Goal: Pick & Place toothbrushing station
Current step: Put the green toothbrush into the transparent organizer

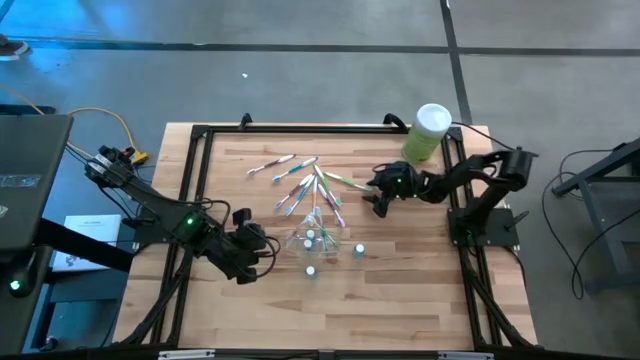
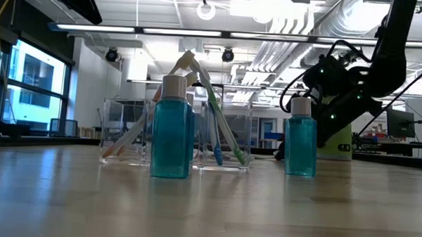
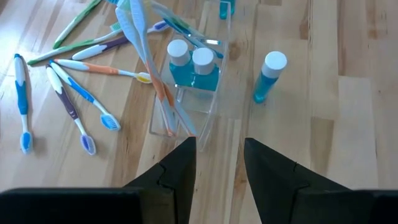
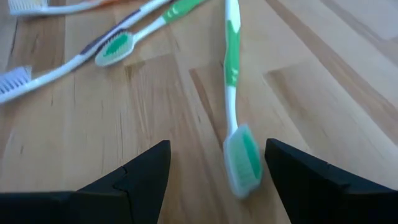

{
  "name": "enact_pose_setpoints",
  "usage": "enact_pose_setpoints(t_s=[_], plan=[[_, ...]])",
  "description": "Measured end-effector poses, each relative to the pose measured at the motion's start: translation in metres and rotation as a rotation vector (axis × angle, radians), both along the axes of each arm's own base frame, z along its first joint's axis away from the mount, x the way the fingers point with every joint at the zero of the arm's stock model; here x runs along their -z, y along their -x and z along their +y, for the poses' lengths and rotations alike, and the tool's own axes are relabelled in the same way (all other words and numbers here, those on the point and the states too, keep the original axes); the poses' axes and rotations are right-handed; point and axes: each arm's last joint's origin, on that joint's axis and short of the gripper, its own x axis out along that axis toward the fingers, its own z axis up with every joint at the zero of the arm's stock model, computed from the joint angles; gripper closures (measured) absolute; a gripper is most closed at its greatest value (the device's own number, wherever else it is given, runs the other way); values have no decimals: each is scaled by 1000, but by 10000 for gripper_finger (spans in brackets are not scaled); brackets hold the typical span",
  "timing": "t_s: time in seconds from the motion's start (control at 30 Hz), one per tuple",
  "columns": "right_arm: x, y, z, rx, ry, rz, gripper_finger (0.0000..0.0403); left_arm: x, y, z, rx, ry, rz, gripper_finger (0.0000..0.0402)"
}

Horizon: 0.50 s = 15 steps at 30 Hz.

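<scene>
Both fingers open: right fingers [image 4: 214, 171] straddle green toothbrush [image 4: 235, 112]; left fingers [image 3: 219, 163] face clear holder [image 3: 186, 93].

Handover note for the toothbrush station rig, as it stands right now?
Right hand: open, low over the table, straddling the head of a green-and-white toothbrush; not gripped yet.
Left hand: part open, empty, parked just short of the clear holder.
Things: holder mid-table with a few toothbrushes leaning in it and two blue white-capped bottles inside. Two more bottles stand on the wood beside it. Loose toothbrushes are fanned out on the table beyond the holder. Green canister stands at the far right corner.
Done: a few brushes and two bottles loaded.
Left: remaining loose brushes, starting with the green one, then probably the outside bottles.
</scene>
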Motion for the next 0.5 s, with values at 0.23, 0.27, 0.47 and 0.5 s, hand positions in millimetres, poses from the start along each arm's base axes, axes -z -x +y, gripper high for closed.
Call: enact_pose_setpoints(t_s=[0.23,0.27,0.47,0.5], plan=[[7,-3,-1,-1,9,-22,147,0,0,0,0,0,0,272],[8,-3,-2,1,7,-21,147,0,0,0,0,0,0,272],[10,-3,-1,3,3,-13,147,0,0,0,17,-20,0,272],[10,-3,-1,3,2,-12,147,0,0,0,20,-23,-2,272]])
